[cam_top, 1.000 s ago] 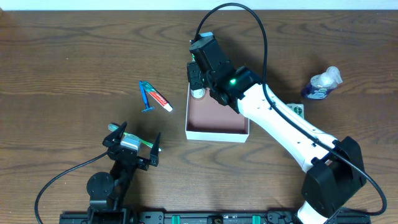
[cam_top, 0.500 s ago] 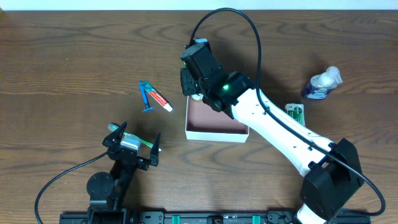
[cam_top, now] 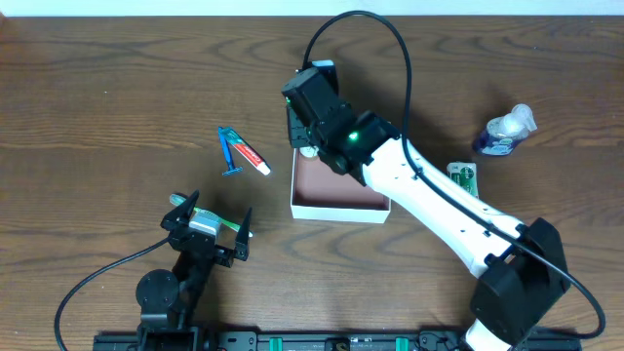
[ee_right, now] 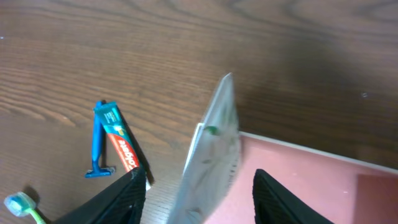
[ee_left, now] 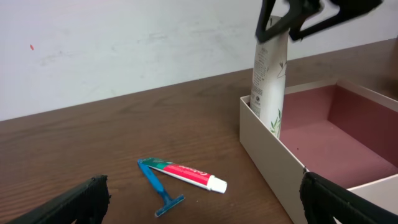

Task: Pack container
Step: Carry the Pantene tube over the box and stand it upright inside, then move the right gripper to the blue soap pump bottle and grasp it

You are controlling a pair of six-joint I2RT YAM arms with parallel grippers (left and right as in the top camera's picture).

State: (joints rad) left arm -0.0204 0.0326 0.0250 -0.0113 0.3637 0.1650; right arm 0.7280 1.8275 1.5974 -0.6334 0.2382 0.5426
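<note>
The container (cam_top: 339, 212) is a shallow white-walled box with a reddish-brown floor, at the table's middle. A white tube (ee_left: 269, 81) stands upright in its far-left corner, leaning on the wall. My right gripper (cam_top: 304, 136) hangs over that corner, open, its fingers straddling the tube's top (ee_right: 211, 149) with gaps on both sides. My left gripper (cam_top: 215, 209) rests open and empty near the front left. In the left wrist view it (ee_left: 202, 199) faces the container wall (ee_left: 267, 149).
A red-and-white toothpaste tube (cam_top: 253, 157) and a blue razor (cam_top: 230, 156) lie left of the container. A toothbrush head (ee_right: 18, 204) shows at the lower left. A bottle (cam_top: 507, 132) and a green packet (cam_top: 464, 175) lie to the right.
My right gripper has stayed over the container's corner, and its jaws have spread apart from the tube. The left arm has not moved.
</note>
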